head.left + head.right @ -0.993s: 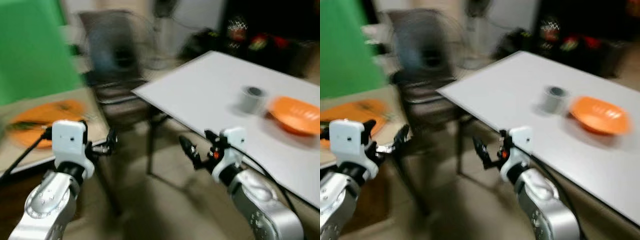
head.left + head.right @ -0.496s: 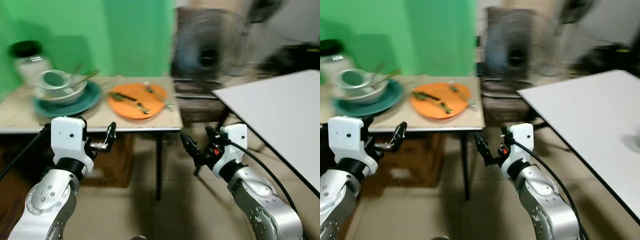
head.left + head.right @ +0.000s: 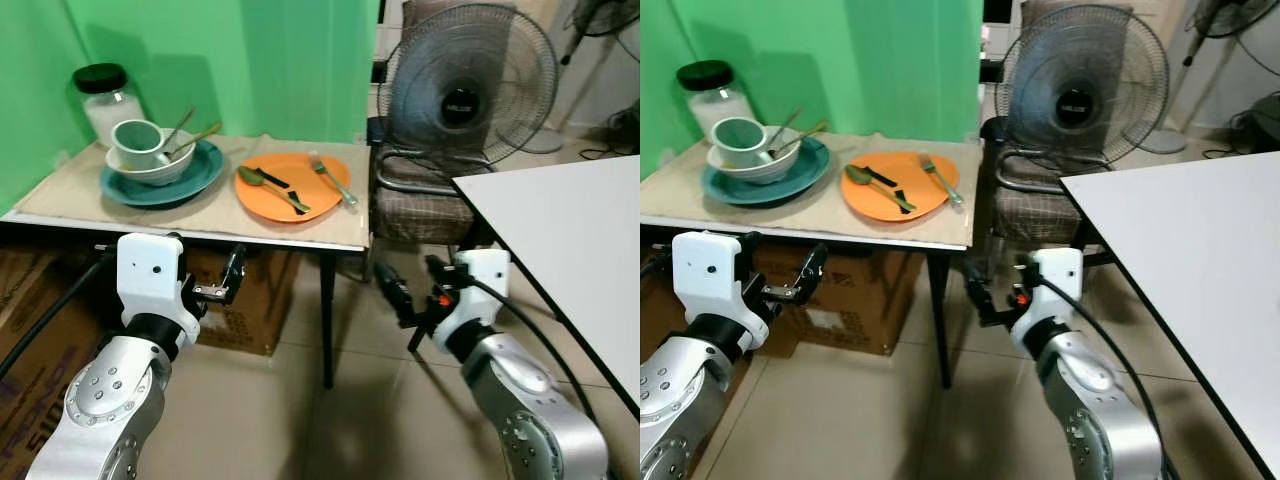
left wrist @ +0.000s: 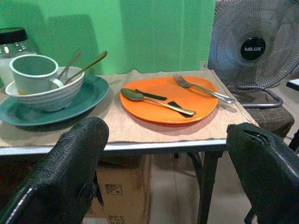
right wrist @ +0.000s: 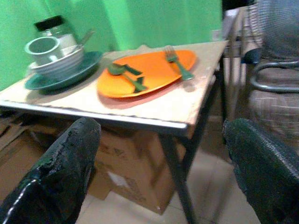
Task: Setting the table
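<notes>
A small table [image 3: 345,228] with a tan mat stands against the green wall ahead. On it lies an orange plate [image 3: 322,203] carrying a spoon [image 3: 268,184] and a fork [image 3: 333,180]. Left of it a teal plate [image 3: 203,176] holds a white bowl [image 3: 140,172] with a green cup [image 3: 134,141] and two spoons in it. A jar [image 3: 104,96] with a black lid stands behind. My left gripper [image 3: 232,272] and right gripper [image 3: 394,294] are both open and empty, held low in front of the table's edge, short of the dishes.
A standing fan [image 3: 458,90] sits on a chair [image 3: 424,208] to the right of the small table. The corner of a white table [image 3: 570,235] reaches in from the right. Cardboard boxes [image 3: 255,305] lie under the small table. Tiled floor lies below my arms.
The camera has swung left, away from the white table with an orange bowl and grey cup, onto the small table. Both arms keep the same pose, fingers still apart.
</notes>
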`<state>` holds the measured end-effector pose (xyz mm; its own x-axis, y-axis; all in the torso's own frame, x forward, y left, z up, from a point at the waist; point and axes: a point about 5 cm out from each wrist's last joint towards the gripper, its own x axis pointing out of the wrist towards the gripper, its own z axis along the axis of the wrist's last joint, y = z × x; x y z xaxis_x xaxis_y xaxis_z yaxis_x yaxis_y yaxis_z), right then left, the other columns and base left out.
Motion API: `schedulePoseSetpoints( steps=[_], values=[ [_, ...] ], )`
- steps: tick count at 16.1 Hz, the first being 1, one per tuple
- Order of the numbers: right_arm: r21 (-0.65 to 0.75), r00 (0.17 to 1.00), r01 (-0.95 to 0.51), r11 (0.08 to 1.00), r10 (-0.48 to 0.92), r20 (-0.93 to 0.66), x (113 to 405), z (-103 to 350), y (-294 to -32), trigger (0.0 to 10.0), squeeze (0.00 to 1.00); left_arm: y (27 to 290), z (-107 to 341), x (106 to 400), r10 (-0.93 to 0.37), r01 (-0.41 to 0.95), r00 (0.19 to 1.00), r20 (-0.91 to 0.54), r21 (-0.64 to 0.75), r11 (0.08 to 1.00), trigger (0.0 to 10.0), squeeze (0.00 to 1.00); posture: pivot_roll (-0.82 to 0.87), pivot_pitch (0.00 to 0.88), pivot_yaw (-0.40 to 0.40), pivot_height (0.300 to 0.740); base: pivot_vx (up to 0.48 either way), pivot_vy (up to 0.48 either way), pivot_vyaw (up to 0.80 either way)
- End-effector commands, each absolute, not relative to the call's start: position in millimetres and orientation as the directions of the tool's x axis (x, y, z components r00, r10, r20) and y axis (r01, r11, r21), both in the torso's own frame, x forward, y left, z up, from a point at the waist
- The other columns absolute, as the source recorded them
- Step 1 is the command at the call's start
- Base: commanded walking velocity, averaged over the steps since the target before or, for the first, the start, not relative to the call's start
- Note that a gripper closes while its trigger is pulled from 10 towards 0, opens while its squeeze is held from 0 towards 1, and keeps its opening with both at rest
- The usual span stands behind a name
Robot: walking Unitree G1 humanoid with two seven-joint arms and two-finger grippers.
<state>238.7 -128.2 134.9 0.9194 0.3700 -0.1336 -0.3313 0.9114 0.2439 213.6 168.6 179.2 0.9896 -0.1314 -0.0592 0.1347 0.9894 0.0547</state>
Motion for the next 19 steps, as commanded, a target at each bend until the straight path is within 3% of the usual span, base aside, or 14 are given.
schedulePoseSetpoints(
  steps=[1, 6, 19],
  values=[
    [0.241, 0.922, -0.339, 0.91, 0.372, -0.11, 241.4, 140.6, -127.4, 10.0, 0.0, 168.6, 178.7, 214.5, -0.137, 0.14, 0.988, -0.067, 0.047, 0.989, 10.0, 0.0, 0.01, 0.0, 0.039, 0.74, 0.0, 0.0, 0.0],
    [0.24, 0.925, -0.331, 0.912, 0.364, -0.109, 243.2, 141.2, -125.7, 10.0, 0.0, 169.7, 180.2, 215.2, -0.14, 0.142, 0.988, -0.061, 0.033, 0.989, 10.0, 0.08, 0.01, 0.0, 0.037, 0.74, 0.286, 0.0, 0.0],
    [0.26, 0.931, -0.32, 0.911, 0.354, -0.094, 247.9, 143.1, -125.1, 10.0, 0.0, 170.9, 179.4, 213.8, -0.147, 0.15, 0.987, -0.069, 0.048, 0.987, 10.0, 0.05, 0.02, 0.0, 0.035, 0.74, 0.329, 0.0, 0.0]
  ],
)
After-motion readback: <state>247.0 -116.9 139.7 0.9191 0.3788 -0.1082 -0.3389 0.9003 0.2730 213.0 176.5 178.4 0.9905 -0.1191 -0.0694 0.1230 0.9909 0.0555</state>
